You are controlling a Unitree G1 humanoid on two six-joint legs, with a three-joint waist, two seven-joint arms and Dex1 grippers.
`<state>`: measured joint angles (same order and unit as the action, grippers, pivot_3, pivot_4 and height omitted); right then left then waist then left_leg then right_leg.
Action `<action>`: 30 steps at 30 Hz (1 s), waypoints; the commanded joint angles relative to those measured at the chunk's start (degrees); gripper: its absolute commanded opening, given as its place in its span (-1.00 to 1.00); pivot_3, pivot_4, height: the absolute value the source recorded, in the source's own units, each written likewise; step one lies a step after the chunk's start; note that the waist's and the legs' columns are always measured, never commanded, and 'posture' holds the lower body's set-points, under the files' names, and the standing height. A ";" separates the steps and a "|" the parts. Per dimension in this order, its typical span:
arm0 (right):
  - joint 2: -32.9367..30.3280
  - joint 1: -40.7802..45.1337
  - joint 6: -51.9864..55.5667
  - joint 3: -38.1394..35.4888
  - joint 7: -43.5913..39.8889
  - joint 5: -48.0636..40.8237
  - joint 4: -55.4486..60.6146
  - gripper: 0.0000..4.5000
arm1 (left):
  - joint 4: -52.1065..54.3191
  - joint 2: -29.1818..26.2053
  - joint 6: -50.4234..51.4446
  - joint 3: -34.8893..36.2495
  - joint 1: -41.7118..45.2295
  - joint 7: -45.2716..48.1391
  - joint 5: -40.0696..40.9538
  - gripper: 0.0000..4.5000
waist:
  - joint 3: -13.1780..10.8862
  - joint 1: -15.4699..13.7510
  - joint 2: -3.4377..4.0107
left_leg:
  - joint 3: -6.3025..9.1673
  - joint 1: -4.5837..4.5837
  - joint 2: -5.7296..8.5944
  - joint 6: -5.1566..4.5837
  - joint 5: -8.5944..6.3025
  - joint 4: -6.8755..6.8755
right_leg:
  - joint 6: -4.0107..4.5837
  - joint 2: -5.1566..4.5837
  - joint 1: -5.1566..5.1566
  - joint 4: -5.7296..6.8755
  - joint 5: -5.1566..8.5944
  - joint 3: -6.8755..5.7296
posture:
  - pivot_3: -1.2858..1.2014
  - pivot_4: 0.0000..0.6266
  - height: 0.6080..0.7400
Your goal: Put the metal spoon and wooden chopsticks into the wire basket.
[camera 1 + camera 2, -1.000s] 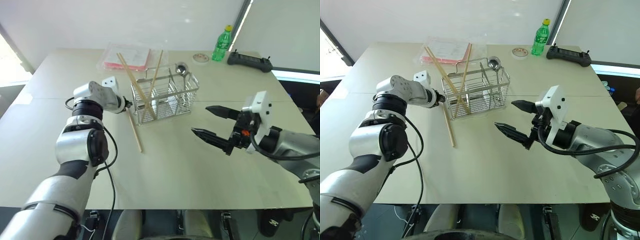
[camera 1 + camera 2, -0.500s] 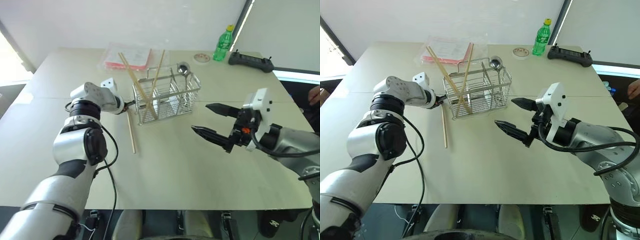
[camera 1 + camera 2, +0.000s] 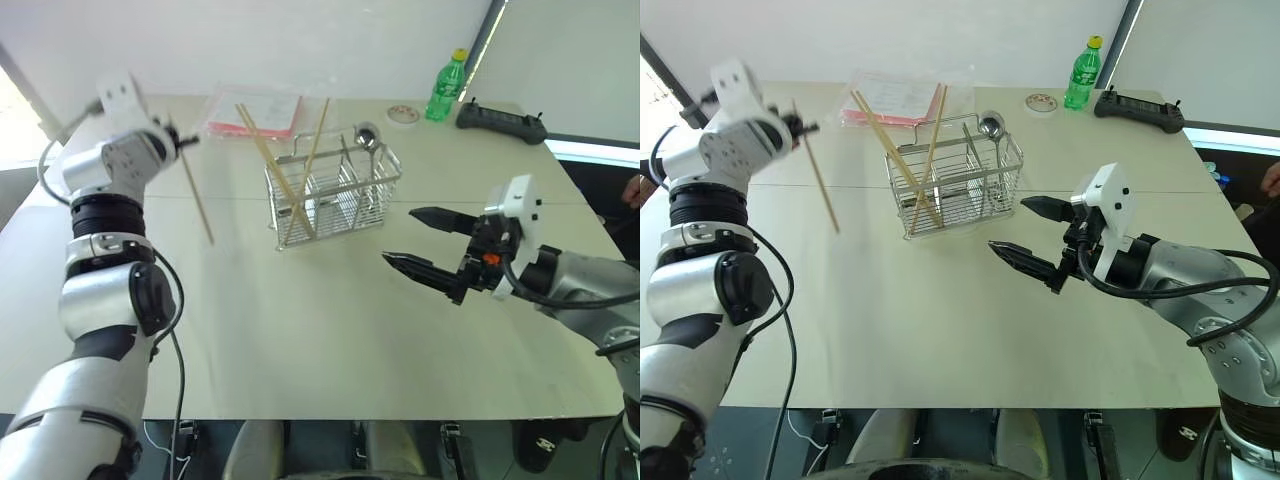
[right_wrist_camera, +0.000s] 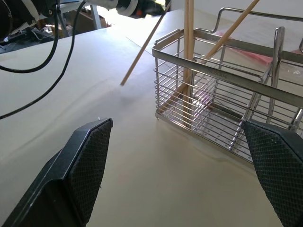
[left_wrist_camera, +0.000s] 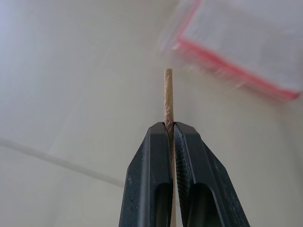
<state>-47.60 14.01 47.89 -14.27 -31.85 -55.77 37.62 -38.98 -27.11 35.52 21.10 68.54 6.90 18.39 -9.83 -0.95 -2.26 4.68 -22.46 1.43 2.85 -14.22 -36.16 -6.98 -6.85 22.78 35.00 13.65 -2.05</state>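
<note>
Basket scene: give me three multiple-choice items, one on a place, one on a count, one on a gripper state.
1. Where is the spoon?
A. flat on the table
B. standing in the basket
C. in the right gripper

2. How many chopsticks stand in the basket?
A. none
B. three
C. five

3. What is the left gripper doing?
A. shut on a chopstick
B. open over the basket
C. shut on the spoon

Key: 1 B, its bowl rises above the basket's far end. 2 B, three sticks lean crossed inside. 3 A, the fingers pinch one stick, lifted clear of the table; the right gripper hangs open.
</note>
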 commanded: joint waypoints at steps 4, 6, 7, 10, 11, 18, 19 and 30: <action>-2.11 1.12 1.01 -2.35 -0.73 -2.18 -0.24 1.00 | 25.07 -2.29 -0.24 5.58 3.43 12.32 15.91 -0.99 | 0.06 0.66 0.23 | -0.07 0.06 -0.03 -0.01 -0.02 0.06 | 0.01 0.00 0.02 0.00 0.01 0.05 | 0.03 -0.52 0.25; -3.00 0.39 1.16 -3.21 -1.35 -2.21 -0.39 1.00 | 28.48 -3.64 2.36 5.02 4.24 14.89 19.09 -0.99 | 0.05 0.71 0.37 | -0.07 0.10 -0.04 -0.02 -0.02 0.07 | 0.01 0.02 0.01 0.03 0.01 0.05 | 0.03 -0.52 0.25; -3.36 -0.03 1.17 -3.60 -1.68 -2.09 -0.48 1.00 | 29.63 -4.04 3.73 4.78 4.74 15.78 20.67 -0.99 | 0.05 0.63 0.38 | -0.08 0.12 -0.03 -0.03 -0.02 0.05 | 0.01 0.03 0.00 0.06 0.01 0.05 | 0.03 -0.52 0.25; -3.77 -0.75 1.23 -4.24 -1.94 -1.89 -0.83 1.00 | 31.96 -4.40 5.95 3.22 5.44 17.72 23.25 -0.99 | 0.05 0.26 0.37 | -0.05 0.15 -0.03 -0.05 -0.01 -0.04 | 0.00 0.06 -0.10 0.08 0.02 0.03 | 0.03 -0.52 0.25; -3.70 -0.84 1.21 -4.30 -1.92 -1.84 -0.81 1.00 | 32.93 -3.86 6.21 2.16 5.03 18.07 23.41 -0.99 | 0.04 0.18 0.36 | -0.05 0.17 -0.03 -0.06 0.00 -0.10 | 0.00 0.06 -0.17 0.06 0.02 0.03 | 0.03 -0.52 0.25; -2.77 -1.17 1.05 -4.37 -0.44 -1.99 0.29 1.00 | 38.14 3.33 5.24 -5.53 -1.68 19.77 22.50 -0.99 | 0.05 0.20 0.36 | 0.00 0.22 -0.03 -0.09 0.01 -0.32 | 0.03 0.06 -0.39 0.01 0.03 0.04 | 0.03 -0.52 0.25; -2.75 -1.33 1.08 -4.53 -0.20 -2.14 0.54 1.00 | 38.85 3.73 4.55 -6.71 -2.64 20.52 21.94 -0.99 | 0.05 0.20 0.36 | 0.00 0.21 -0.03 -0.09 0.01 -0.30 | 0.03 0.06 -0.36 0.01 0.02 0.04 | 0.03 -0.52 0.25; -2.74 -2.97 1.28 -6.86 3.14 -4.81 1.93 1.00 | 42.65 6.05 1.06 -13.04 -12.02 24.65 18.87 -0.32 | 0.10 0.22 0.48 | -0.06 0.12 -0.02 -0.21 -0.04 -0.04 | 0.05 0.08 -0.11 0.04 0.03 0.11 | 0.03 -0.52 0.25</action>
<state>-50.47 10.90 49.65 -19.07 -29.20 -59.53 37.70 1.36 -21.35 37.76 8.29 56.32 31.01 37.21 -9.72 -0.73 -1.78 4.62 -22.34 1.40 2.64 -14.26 -36.23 -6.93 -6.77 22.66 35.02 13.68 -1.94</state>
